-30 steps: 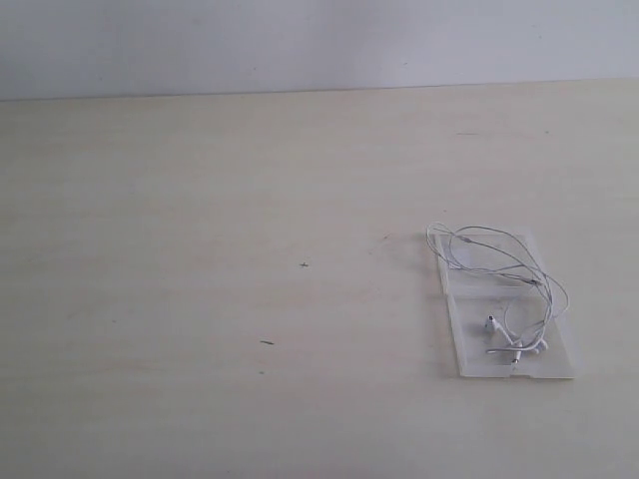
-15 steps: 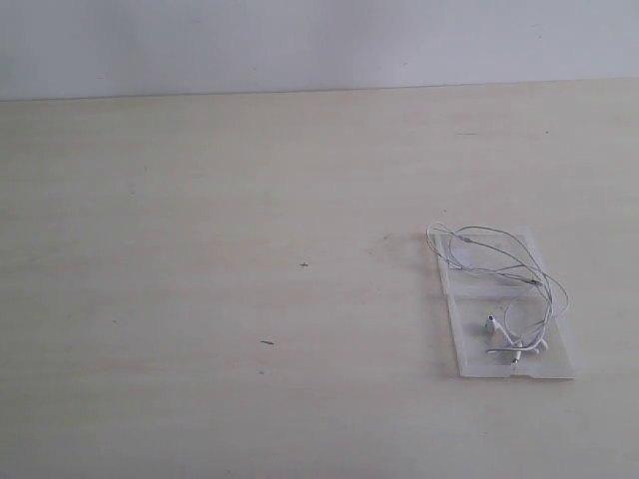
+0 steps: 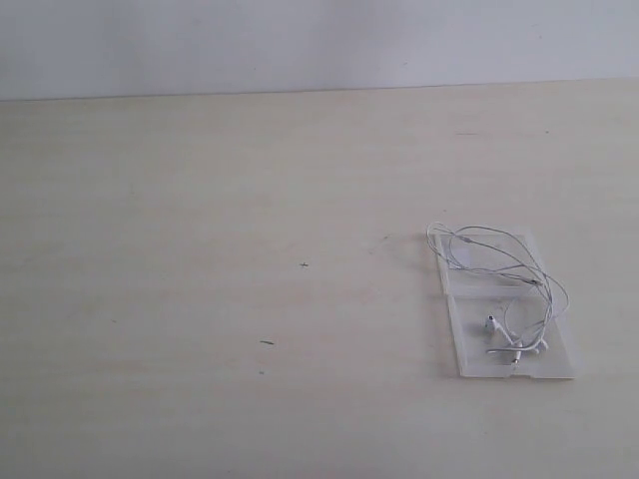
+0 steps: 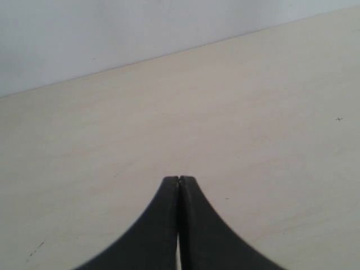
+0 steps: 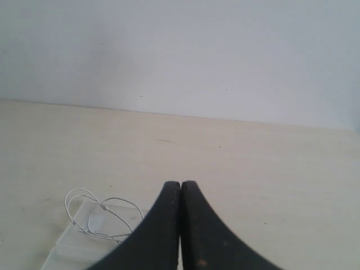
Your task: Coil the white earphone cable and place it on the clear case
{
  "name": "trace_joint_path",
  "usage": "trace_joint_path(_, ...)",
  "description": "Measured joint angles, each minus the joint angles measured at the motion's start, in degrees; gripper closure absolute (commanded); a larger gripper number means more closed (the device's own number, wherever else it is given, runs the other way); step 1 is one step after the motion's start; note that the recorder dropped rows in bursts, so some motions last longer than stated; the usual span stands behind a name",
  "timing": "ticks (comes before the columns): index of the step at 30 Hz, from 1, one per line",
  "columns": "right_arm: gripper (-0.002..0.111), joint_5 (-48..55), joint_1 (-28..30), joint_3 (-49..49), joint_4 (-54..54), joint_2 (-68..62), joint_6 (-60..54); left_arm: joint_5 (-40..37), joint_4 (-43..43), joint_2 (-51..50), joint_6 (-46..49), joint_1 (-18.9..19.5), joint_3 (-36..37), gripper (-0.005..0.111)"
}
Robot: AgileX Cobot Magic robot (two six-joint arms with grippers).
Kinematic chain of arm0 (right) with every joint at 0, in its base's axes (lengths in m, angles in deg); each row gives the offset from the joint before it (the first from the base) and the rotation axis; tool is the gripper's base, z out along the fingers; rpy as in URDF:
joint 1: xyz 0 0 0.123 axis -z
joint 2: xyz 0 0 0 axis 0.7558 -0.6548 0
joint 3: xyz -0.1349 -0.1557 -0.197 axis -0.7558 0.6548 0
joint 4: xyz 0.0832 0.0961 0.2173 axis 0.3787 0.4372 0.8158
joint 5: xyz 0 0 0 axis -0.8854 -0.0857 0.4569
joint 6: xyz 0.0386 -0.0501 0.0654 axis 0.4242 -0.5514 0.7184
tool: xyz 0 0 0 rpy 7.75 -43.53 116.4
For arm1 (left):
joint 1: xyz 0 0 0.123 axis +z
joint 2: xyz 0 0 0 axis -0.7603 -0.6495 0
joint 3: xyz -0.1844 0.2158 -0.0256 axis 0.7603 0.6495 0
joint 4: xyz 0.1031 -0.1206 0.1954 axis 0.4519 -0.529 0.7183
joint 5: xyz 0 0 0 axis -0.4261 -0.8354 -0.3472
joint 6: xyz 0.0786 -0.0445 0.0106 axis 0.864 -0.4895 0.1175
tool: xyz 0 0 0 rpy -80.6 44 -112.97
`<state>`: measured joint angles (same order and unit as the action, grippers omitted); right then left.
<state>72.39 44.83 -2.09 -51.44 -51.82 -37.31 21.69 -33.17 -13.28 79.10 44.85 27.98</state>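
The white earphone cable (image 3: 499, 269) lies in loose loops on the clear case (image 3: 559, 359) at the right of the table, its two earbuds (image 3: 491, 322) on the near half. Some loops reach just past the case's far-left corner. Neither arm shows in the exterior view. My right gripper (image 5: 180, 183) is shut with nothing in it; its wrist view shows part of the cable (image 5: 90, 211) and the case (image 5: 67, 247) beside it, apart from the black fingers. My left gripper (image 4: 179, 178) is shut and holds nothing, over bare tabletop.
The pale wooden table (image 3: 200, 249) runs back to a light wall (image 3: 300, 40). A few small dark specks (image 3: 267, 342) mark the surface left of the case.
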Motion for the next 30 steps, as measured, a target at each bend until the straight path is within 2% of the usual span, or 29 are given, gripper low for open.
trace_joint_path(21,0.108,0.11,0.0,0.0,0.0,0.0,0.0,0.0,0.0,0.0,0.0,0.0,0.0,0.107)
trace_joint_path(25,0.108,4.91,0.0,0.0,0.0,0.0,0.0,0.0,0.0,0.0,0.0,0.0,0.0,0.107)
trace_joint_path(30,0.108,5.65,0.0,0.0,0.0,0.0,0.0,0.0,0.0,0.0,0.0,0.0,0.0,0.107)
